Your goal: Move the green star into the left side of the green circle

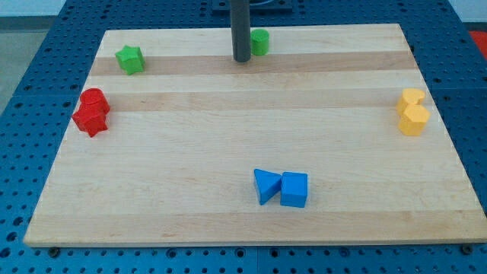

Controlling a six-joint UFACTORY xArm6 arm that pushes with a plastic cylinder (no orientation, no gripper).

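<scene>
The green star [130, 58] lies near the board's top left. The green circle [260, 42] sits at the top middle, just right of the rod. My tip [242, 58] rests on the board just left of and slightly below the green circle, close to it or touching. The star is far to the tip's left.
A red circle [94, 100] and a red star [90, 119] touch each other at the left edge. Two yellow blocks [412, 112] sit together at the right edge. A blue triangle [265, 185] and a blue cube [294, 189] sit at the bottom middle. The wooden board [228, 137] lies on a blue perforated table.
</scene>
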